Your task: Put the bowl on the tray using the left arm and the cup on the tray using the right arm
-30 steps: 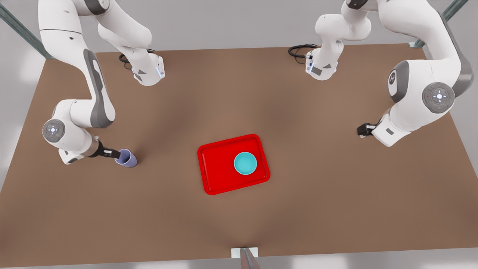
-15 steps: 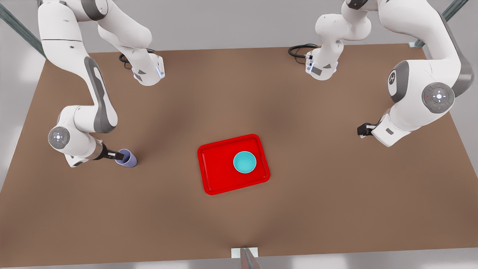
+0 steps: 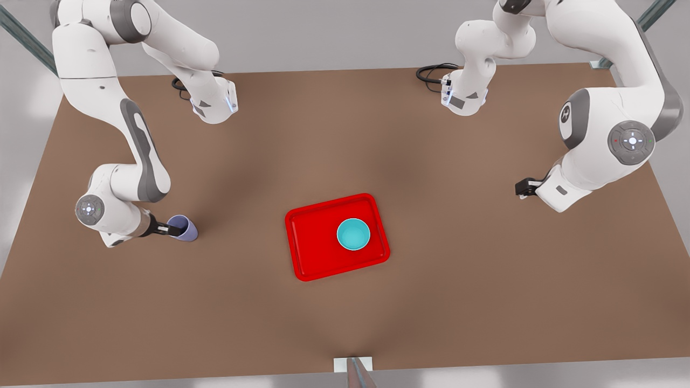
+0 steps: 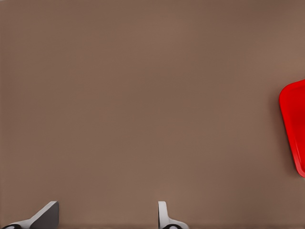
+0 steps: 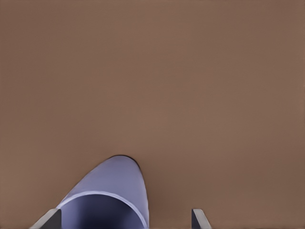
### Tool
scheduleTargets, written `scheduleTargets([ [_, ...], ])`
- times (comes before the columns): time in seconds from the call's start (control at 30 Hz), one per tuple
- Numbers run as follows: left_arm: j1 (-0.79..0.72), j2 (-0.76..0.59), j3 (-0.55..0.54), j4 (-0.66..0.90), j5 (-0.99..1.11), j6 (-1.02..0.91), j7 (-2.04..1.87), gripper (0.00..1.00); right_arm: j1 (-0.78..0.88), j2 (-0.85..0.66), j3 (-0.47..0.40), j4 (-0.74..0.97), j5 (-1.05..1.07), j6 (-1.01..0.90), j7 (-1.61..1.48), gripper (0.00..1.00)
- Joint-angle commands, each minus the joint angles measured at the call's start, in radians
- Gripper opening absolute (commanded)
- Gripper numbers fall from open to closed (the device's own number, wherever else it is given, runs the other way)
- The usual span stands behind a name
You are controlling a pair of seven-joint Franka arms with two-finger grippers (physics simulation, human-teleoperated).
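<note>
Right end effector (image 3: 173, 230) open around the cup's (image 3: 183, 228) rim, cup between its fingers, unclamped. Tray (image 3: 307, 258) lies near the front view's centre. Left end effector (image 3: 521, 188) open, waiting; bowl (image 3: 353, 234) on tray.

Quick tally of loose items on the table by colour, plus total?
Red: 1, the tray
Teal: 1, the bowl, sitting on the tray
Lavender: 1, the cup, on the table at the right gripper, whose fingers straddle its rim
Total: 3
The left gripper waits open over bare table.
</note>
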Motion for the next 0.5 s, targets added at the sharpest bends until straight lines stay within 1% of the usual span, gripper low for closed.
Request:
scheduleTargets([
  [0.0, 0.001, -0.002, 0.000, 0.000, 0.000, -0.002, 0.000, 1.00, -0.001, 0.000, 0.000, 0.000, 0.000, 0.000, 0.000, 1.00],
  [0.23, -0.001, -0.006, 0.003, -0.003, -0.001, -0.028, 0.003, 1.00, -0.014, -0.005, 0.000, -0.002, 0.002, -0.020, -0.011, 1.00],
  [0.47, -0.001, -0.006, 0.003, -0.003, -0.001, -0.028, 0.000, 1.00, -0.043, -0.029, 0.009, -0.060, 0.003, -0.037, -0.031, 1.00],
])
